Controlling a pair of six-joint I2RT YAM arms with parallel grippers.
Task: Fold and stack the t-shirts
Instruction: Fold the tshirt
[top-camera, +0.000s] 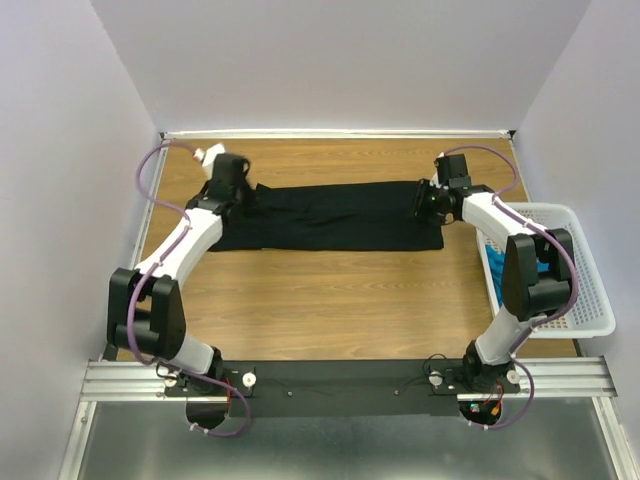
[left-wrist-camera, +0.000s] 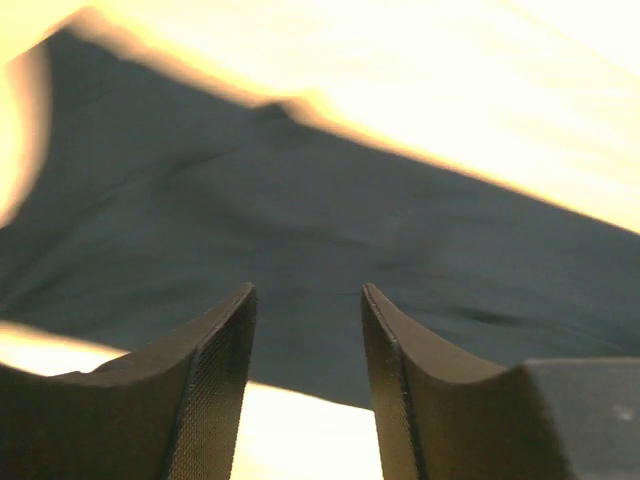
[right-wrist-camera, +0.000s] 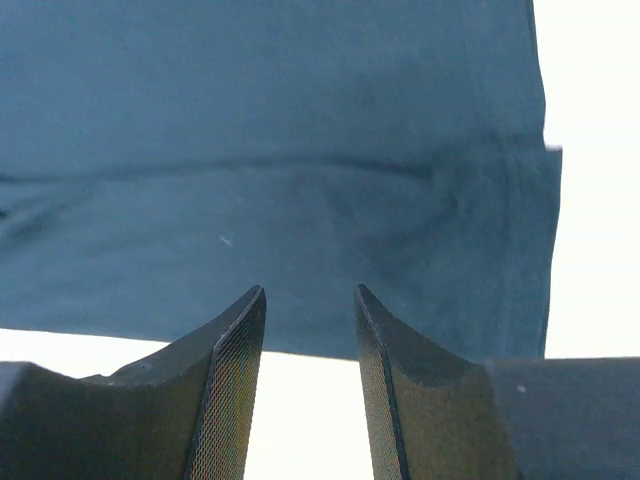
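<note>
We see the black shirt (top-camera: 330, 215) stretched as a long band across the table (top-camera: 330, 300). Our left claw (left-wrist-camera: 305, 292) and right claw (right-wrist-camera: 308, 290) hover over its ends, each narrowly parted and empty. The teal shirt (top-camera: 494, 262) lies in the basket (top-camera: 590, 305).

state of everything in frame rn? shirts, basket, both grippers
Black shirt: lying flat on the table as a long strip, not gripped.
Basket: upright at the table's right edge.
Teal shirt: bunched inside it, mostly hidden.
Left gripper: open, over the black shirt's left end.
Right gripper: open, over its right end.
</note>
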